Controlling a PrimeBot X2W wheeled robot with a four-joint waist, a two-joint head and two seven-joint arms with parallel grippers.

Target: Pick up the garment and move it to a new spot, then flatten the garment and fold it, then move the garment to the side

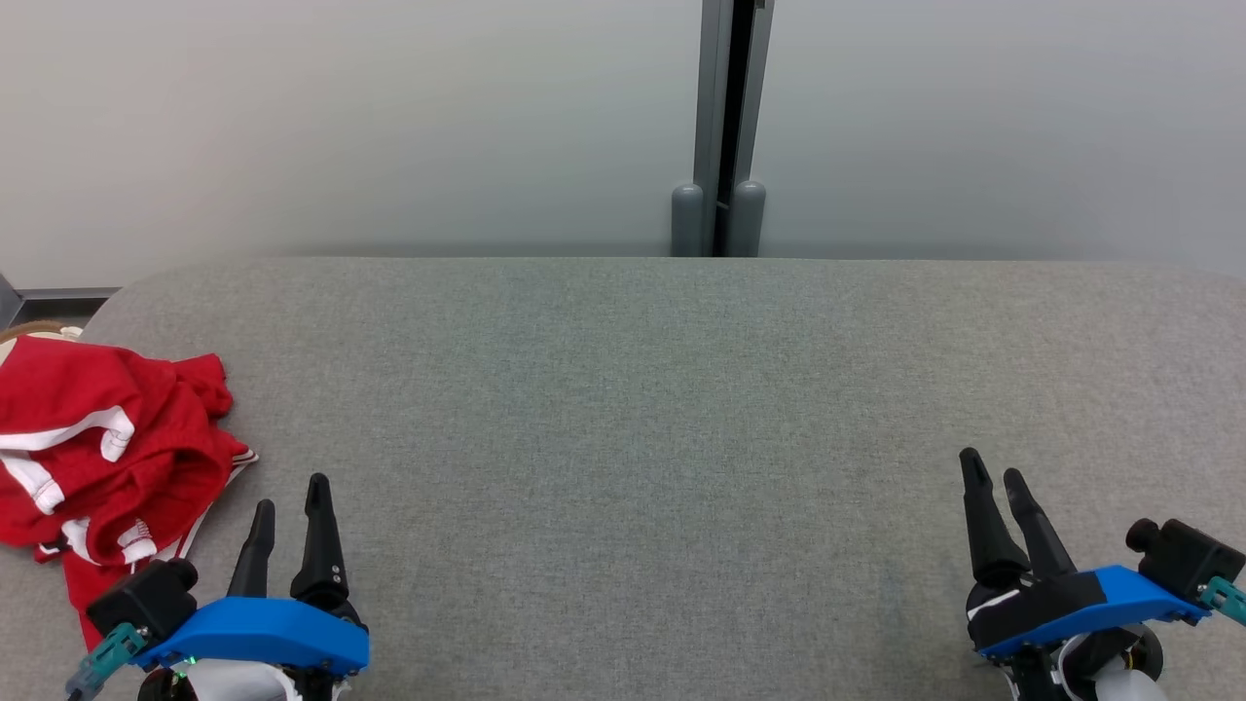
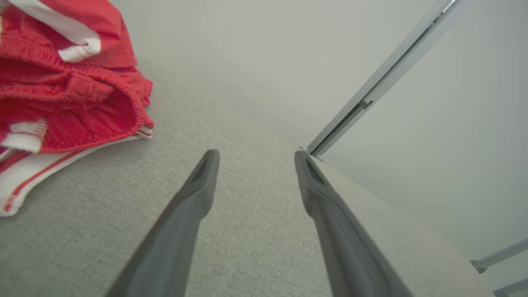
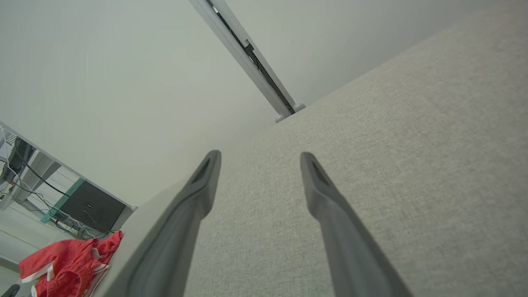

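The garment [image 1: 107, 458] is a crumpled red piece with white stripes, heaped at the left end of the grey fabric table [image 1: 642, 409]. It lies at the upper left of the left wrist view [image 2: 70, 95] and small at the lower left of the right wrist view [image 3: 66, 264]. My left gripper [image 1: 289, 492] stands open just right of the heap, apart from it, with nothing between its fingers [image 2: 194, 198]. Far across the table at the lower right, my right gripper [image 1: 993, 472] is open and empty too, its fingers [image 3: 326, 198] over bare cloth.
A pale wall with a grey vertical post [image 1: 720, 127] rises behind the table's far edge. Beyond the table's left end, the right wrist view shows a dark box [image 3: 93, 208] and cables. The table's left corner is rounded near the garment.
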